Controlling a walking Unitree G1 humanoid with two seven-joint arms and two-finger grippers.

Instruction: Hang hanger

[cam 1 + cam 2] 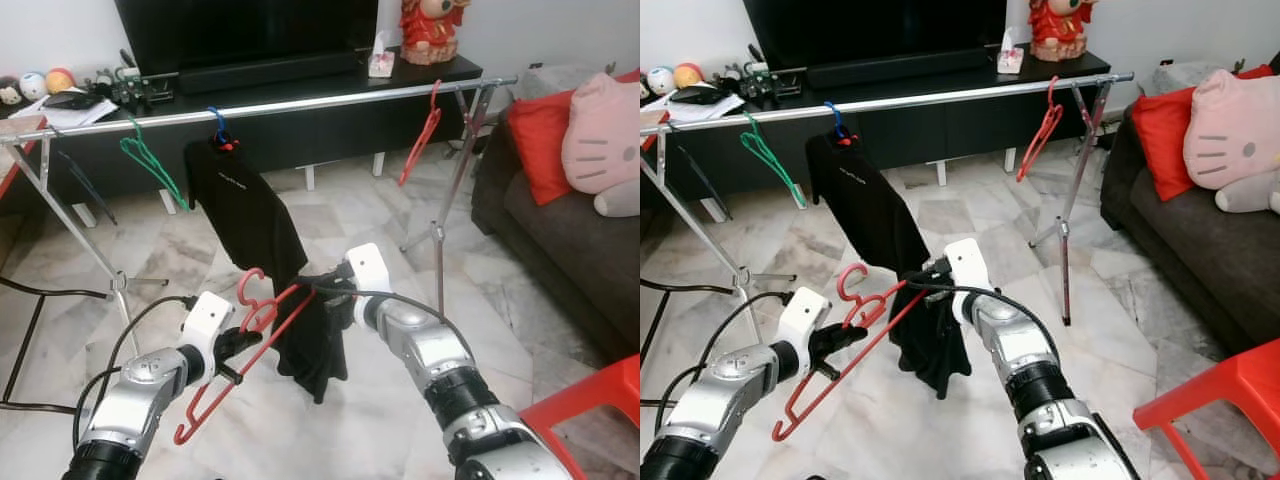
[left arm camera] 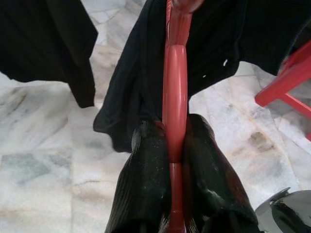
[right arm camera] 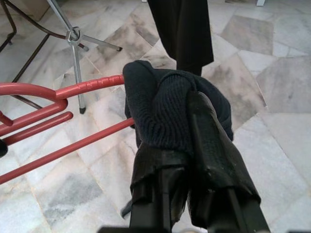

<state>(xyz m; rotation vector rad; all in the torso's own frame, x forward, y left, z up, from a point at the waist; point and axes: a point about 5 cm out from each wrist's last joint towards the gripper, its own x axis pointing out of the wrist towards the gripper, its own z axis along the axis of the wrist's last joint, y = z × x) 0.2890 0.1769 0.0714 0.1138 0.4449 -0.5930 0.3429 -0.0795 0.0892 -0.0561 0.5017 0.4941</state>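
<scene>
A red plastic hanger [image 1: 262,320] is held low in front of me, slanting up to the right. My left gripper [image 1: 232,345] is shut on its upper arm, with both fingers [image 2: 146,184] pinching the red bar [image 2: 175,97]. A black garment [image 1: 315,350] hangs from the hanger's right end. My right gripper [image 1: 325,290] is shut on the bunched cloth [image 3: 170,102] at that end, with the hanger's arm [image 3: 58,121] running off beside it. The silver rack rail [image 1: 300,103] runs across behind, above both grippers.
On the rail hang a green hanger [image 1: 150,165], a black shirt [image 1: 245,200] on a blue hook, and a red hanger [image 1: 420,140]. The rack's legs [image 1: 440,235] stand on the marble floor. A sofa [image 1: 570,230] and a red chair [image 1: 600,400] are on the right, a TV stand [image 1: 300,130] behind.
</scene>
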